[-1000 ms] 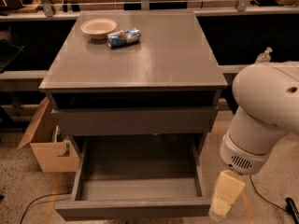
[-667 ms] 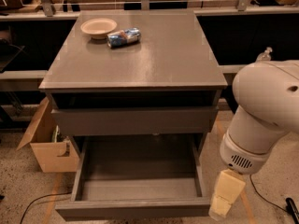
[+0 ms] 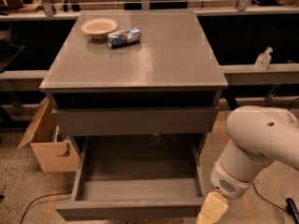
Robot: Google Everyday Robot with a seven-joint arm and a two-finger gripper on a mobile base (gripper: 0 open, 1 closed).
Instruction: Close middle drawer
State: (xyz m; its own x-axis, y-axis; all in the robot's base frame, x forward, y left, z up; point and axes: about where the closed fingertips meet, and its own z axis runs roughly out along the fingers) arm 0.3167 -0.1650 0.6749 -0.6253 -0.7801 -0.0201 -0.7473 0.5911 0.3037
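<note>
The middle drawer (image 3: 135, 181) of the grey cabinet stands pulled far out, its empty grey box interior open to view and its flat front (image 3: 131, 210) at the bottom of the camera view. My gripper (image 3: 211, 213) is at the drawer's front right corner, close beside the front panel. Only its cream base shows; the rest runs off the bottom edge. The white arm (image 3: 261, 143) rises to the right of it.
Above the open drawer a closed grey drawer front (image 3: 135, 121) sits under a dark gap. On the cabinet top (image 3: 154, 55) are a beige bowl (image 3: 99, 27) and a blue-silver can (image 3: 124, 37). A cardboard box (image 3: 46, 143) stands left; a clear bottle (image 3: 264, 59) stands on the right ledge.
My arm has dropped lower and the gripper has moved down and slightly left, toward the drawer's front right corner. The drawer has not moved.
</note>
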